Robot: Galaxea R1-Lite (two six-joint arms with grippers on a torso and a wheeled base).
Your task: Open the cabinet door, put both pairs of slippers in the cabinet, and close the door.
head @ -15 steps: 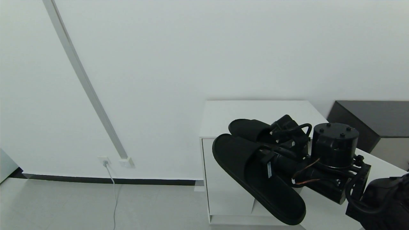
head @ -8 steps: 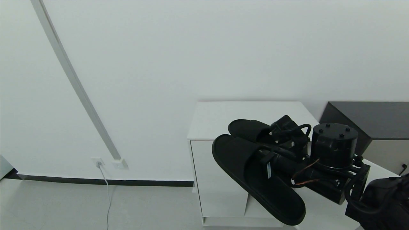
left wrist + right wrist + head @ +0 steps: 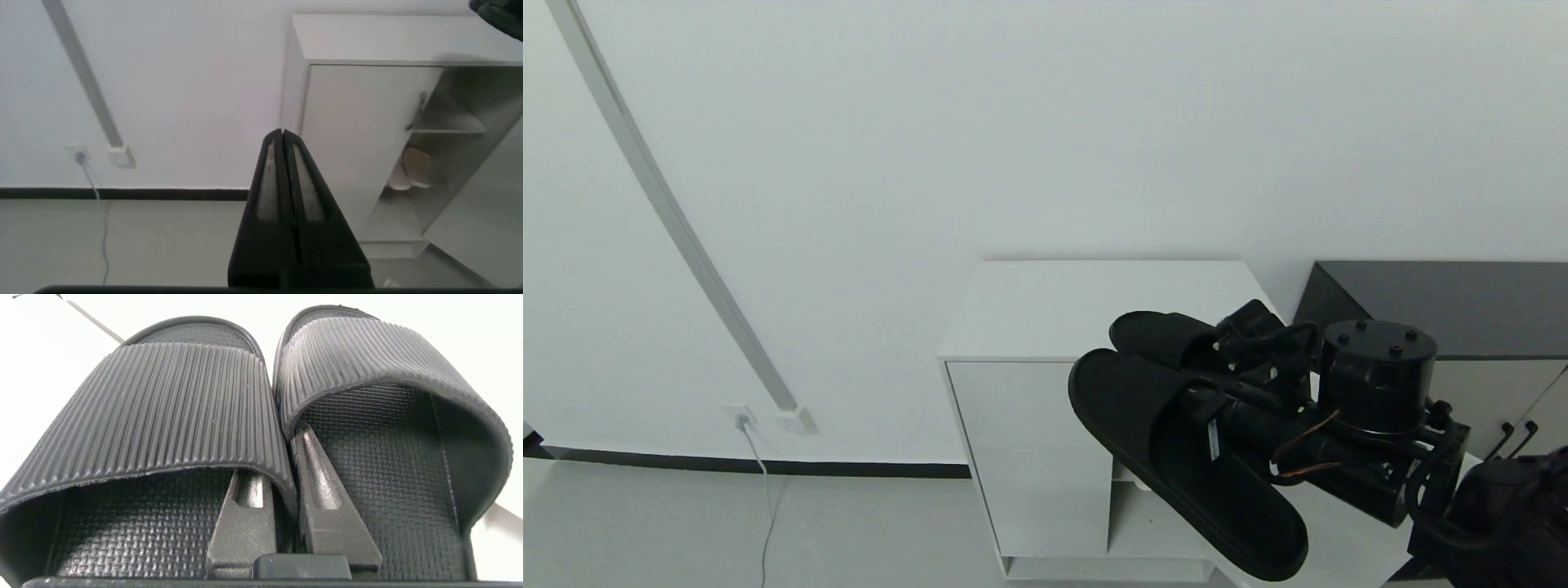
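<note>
Right claw (image 3: 274,469) is clamped on the black slippers (image 3: 1176,441). One finger sits under each strap and the two inner strap walls are pinched between them, so the pair hangs as one bundle in the air. It is in front of the cabinet (image 3: 1094,302), toes toward it and heels drooping lower. Left claw (image 3: 283,196) is pressed together with nothing in it, held off to the side facing the cabinet.

One door (image 3: 490,212) stands open. Inside, pale slippers (image 3: 413,167), probably the other pair, lie below a shelf (image 3: 458,124), near its front edge. The step in hand looks like carrying the black pair into that opening, with closing the door left for afterwards.

To do it well, I would bring the bundle lower and level it, so the hanging heels do not catch the front edge of the shelf or the cabinet's floor. It should enter through the middle of the opening, away from the open door and the closed half. A free spot should be chosen, either on the shelf or beside the pale pair, not on top of it. The soles should rest flat before the claw lets go, then the fingers should slide straight back out from under the straps, since a sideways pull could drag a slipper out.
</note>
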